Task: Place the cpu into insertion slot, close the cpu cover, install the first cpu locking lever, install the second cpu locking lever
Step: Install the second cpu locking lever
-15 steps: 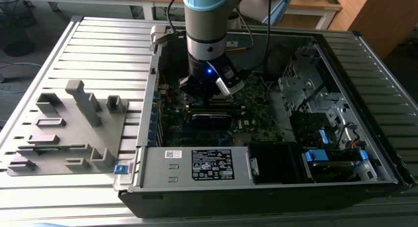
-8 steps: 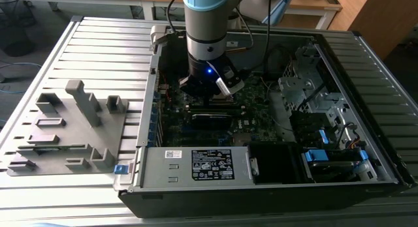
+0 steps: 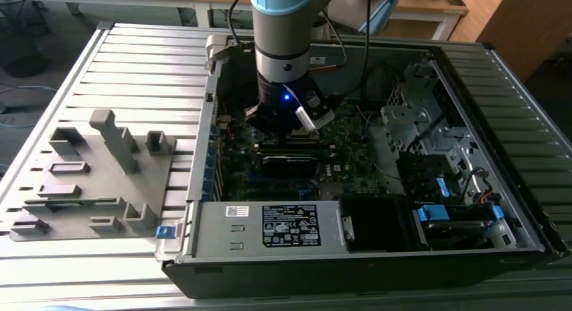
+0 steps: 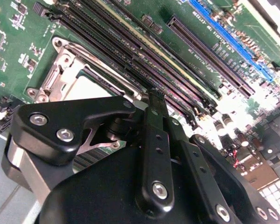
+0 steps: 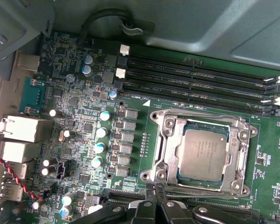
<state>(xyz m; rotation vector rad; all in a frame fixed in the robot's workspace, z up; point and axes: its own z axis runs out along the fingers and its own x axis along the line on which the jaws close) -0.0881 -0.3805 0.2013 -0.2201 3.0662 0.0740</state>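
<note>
Looking down, we see the cpu (image 5: 202, 154) under its cover (image 5: 166, 148) — gripper (image 5: 157, 190) pinched together, holding nothing.

The table (image 3: 134, 63) has a ribbed grey metal top. Two things lie directly on it. An open computer case (image 3: 376, 257) takes the middle and the 3 o'clock side of the exterior view. A grey fixture (image 3: 94, 183) with upright blocks lies at 9 o'clock, just beside the case.
</note>
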